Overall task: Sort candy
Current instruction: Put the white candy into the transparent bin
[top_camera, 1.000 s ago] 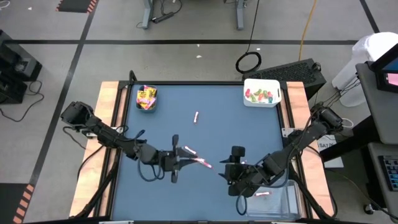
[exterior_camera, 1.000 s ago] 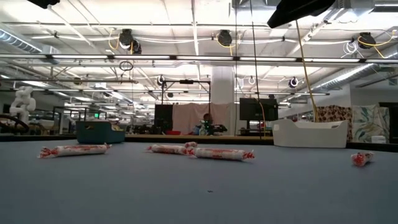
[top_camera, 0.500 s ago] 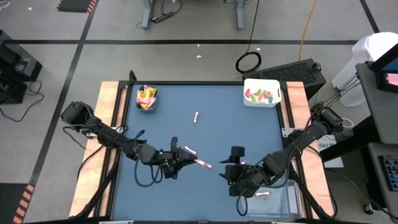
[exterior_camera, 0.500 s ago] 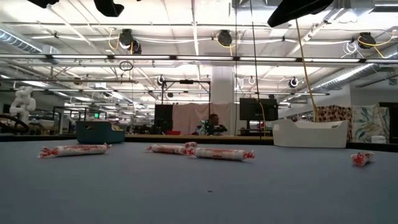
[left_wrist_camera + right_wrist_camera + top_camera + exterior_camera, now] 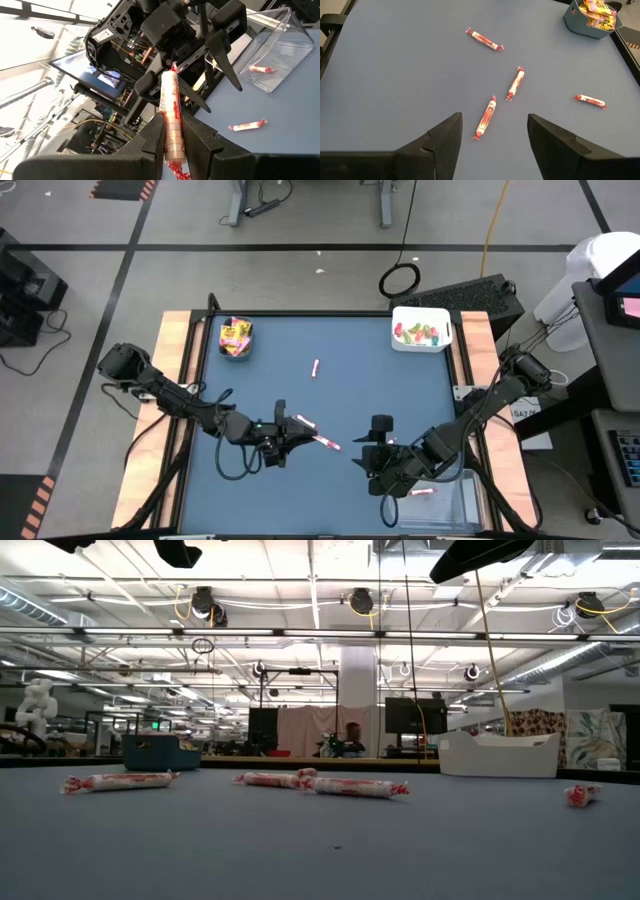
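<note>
Left gripper (image 5: 172, 131): clamped on a pink-white candy stick (image 5: 169, 112).
Right gripper (image 5: 492, 131): fingers apart, empty, waiting above table.
Advice: hold stick level; release only once over the clear bin (image 5: 280, 47).

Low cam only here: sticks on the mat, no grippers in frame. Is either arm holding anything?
Observer: Yes. The left gripper is shut on a pink-white stick, held in the air.
Operator: And the right?
Observer: The right gripper is open and empty, above the loose sticks.
Operator: Anything binned?
Observer: One stick lies in the clear bin beside the right arm.
</note>
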Available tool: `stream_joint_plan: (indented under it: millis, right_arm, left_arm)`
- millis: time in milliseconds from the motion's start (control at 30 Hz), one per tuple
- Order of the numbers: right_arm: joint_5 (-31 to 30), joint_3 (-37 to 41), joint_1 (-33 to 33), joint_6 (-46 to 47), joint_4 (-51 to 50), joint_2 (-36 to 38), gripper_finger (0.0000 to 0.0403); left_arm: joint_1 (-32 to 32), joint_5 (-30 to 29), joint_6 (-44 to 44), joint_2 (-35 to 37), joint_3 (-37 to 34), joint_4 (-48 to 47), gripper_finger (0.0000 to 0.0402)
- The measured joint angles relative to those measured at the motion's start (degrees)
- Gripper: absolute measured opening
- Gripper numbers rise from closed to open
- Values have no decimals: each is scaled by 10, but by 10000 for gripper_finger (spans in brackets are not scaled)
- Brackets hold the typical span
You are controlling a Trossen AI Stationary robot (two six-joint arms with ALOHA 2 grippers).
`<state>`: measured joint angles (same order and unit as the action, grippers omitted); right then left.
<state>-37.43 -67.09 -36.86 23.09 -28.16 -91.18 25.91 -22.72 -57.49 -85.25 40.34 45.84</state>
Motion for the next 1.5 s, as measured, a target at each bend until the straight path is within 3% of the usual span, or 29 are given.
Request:
stream_joint_plan:
  millis: [200, 567, 867, 1167, 1300, 1500]
  right_arm:
    - [-2, 0, 2, 2, 3, 0, 215]
    - [-3, 0, 2, 23, 11, 0, 215]
    - [-2, 0, 2, 67, 11, 0, 215]
    - [-1, 0, 2, 78, 11, 0, 215]
    - [0, 0, 2, 79, 11, 0, 215]
    - [0, 0, 1, 98, 11, 0, 215]
  left_arm:
    - [0, 0, 22, 0, 0, -7, 61]
    - [0, 0, 243, 0, 0, -19, 61]
    - [0, 1, 562, 0, 0, -18, 61]
    - [0, 2, 780, 0, 0, -18, 61]
    - [0, 2, 839, 0, 0, -18, 61]
    - [0, 2, 856, 0, 0, -19, 61]
